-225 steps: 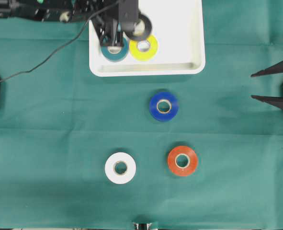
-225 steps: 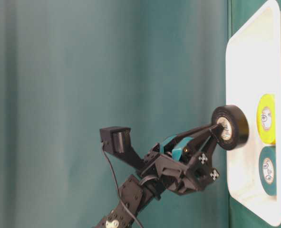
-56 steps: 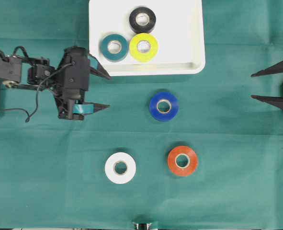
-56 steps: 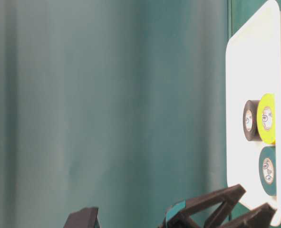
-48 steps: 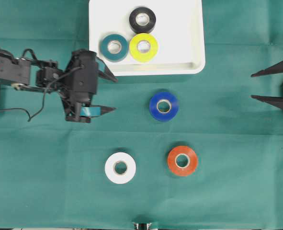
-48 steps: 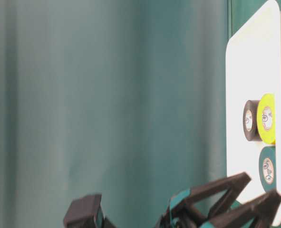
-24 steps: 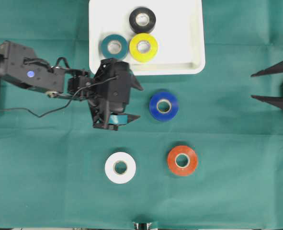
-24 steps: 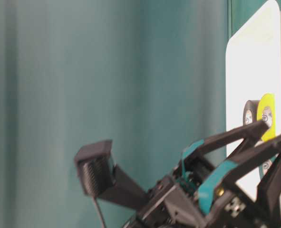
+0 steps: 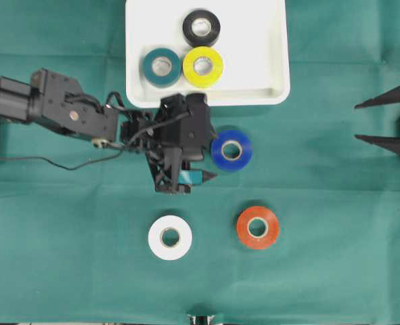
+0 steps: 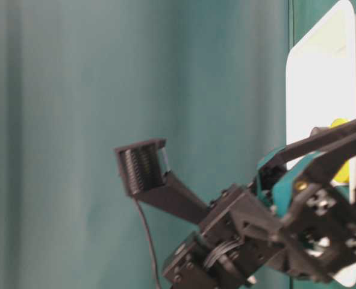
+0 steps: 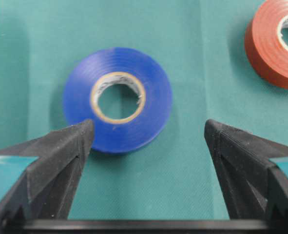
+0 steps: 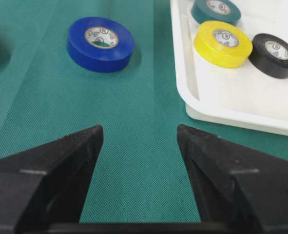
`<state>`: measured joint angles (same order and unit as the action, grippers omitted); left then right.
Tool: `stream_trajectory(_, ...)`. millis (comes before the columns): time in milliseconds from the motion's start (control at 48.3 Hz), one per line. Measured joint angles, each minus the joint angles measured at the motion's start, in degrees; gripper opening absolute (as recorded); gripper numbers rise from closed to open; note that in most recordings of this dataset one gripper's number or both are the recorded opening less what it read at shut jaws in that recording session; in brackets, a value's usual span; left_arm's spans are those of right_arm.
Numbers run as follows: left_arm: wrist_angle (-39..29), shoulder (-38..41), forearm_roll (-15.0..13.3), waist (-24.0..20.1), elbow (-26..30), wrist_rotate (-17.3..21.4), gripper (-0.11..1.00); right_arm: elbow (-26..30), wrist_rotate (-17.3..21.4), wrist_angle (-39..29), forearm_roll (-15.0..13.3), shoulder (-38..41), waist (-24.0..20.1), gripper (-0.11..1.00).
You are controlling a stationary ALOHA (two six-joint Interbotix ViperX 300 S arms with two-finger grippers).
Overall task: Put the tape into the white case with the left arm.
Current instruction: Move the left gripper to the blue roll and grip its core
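A blue tape (image 9: 231, 149) lies flat on the green cloth just below the white case (image 9: 254, 40). My left gripper (image 9: 214, 154) reaches in from the left and stands open at the blue tape's left edge. In the left wrist view the blue tape (image 11: 117, 99) sits just ahead of the open left gripper (image 11: 148, 131), one fingertip overlapping its rim. Nothing is held. Teal tape (image 9: 162, 66), yellow tape (image 9: 202, 66) and black tape (image 9: 201, 27) lie inside the case. My right gripper (image 9: 357, 122) stays open at the right edge, away from everything.
A white tape (image 9: 170, 237) and a red tape (image 9: 258, 227) lie on the cloth nearer the front. The left arm's cable (image 9: 51, 162) trails across the left of the table. The case's near rim (image 12: 182, 73) stands ahead of the right gripper (image 12: 140, 134).
The black tape, held over the case earlier, now lies in it. Over the last second the left arm moved closer to the blue tape, jaws open. The right arm is unmoved.
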<state>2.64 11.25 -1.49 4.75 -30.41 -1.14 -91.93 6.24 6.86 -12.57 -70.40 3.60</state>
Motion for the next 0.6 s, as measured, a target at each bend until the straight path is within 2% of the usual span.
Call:
stream_trajectory(435,-0.6,6.5,0.0,0.5,5.8,0.1,0.95,0.0,-0.1,0.0,0.0,0.0,0.0,0.99)
stream_trajectory(601,-2.8,8.2,0.0,0.4,7.6,0.1,0.95,0.0,0.0,0.0,0.0,0.0,0.0,0.99)
